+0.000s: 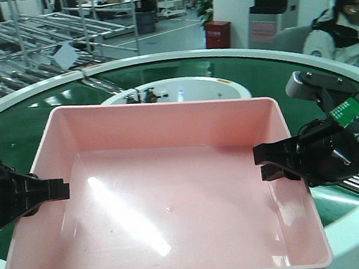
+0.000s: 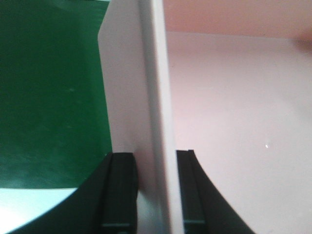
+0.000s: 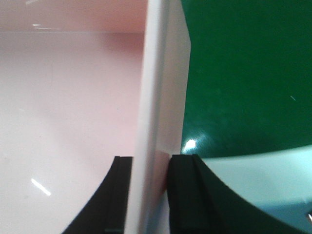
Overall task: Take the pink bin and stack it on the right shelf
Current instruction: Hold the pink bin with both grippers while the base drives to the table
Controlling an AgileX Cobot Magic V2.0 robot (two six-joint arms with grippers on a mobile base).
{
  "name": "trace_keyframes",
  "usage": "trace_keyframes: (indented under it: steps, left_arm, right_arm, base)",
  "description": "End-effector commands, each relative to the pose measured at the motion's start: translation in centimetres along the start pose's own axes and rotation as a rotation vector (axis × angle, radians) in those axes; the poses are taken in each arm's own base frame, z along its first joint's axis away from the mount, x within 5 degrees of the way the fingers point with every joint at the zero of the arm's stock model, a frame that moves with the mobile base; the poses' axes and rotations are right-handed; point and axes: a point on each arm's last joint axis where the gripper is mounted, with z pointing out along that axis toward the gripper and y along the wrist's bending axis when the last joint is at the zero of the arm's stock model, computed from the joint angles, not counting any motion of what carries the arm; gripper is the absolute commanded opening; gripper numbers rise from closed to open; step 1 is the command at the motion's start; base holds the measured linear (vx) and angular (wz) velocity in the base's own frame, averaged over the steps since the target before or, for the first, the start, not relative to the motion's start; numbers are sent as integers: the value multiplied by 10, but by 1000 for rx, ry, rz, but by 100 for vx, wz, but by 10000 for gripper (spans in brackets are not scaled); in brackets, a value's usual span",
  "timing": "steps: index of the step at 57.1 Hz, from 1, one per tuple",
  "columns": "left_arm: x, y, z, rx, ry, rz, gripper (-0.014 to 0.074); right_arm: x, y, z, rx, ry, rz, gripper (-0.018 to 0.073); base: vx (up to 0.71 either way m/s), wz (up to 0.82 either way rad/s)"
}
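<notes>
The pink bin (image 1: 173,193) is wide, shallow and empty, and fills the middle of the front view above a green belt. My left gripper (image 1: 61,189) straddles its left wall; in the left wrist view (image 2: 156,153) one black finger is outside and one inside the bin's (image 2: 234,122) rim. My right gripper (image 1: 263,160) clamps the right wall; in the right wrist view (image 3: 151,158) both fingers press against the bin's (image 3: 63,97) wall. The right shelf is out of view.
A ring-shaped green conveyor belt (image 1: 290,83) with a white outer rim lies under the bin. A white round hub (image 1: 181,92) stands behind it. A seated person (image 1: 348,24) is at the back right; roller racks (image 1: 25,35) stand at the back left.
</notes>
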Motion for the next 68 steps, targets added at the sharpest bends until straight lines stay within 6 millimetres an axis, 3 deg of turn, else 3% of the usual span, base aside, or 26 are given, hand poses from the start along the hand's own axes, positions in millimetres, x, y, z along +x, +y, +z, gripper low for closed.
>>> trace_keyframes:
  steps: [1,68]
  left_arm:
    - [-19,-10,-23,34,-158,-23,-2]
    - [-17,-10,-22,38,-138,-22,-2]
  right_arm:
    - [-18,0,-20,11,-162,-17,-8]
    - [-16,0,-19,13,-140,-17,-8]
  base:
    - [-27,-34]
    - [-11,-69]
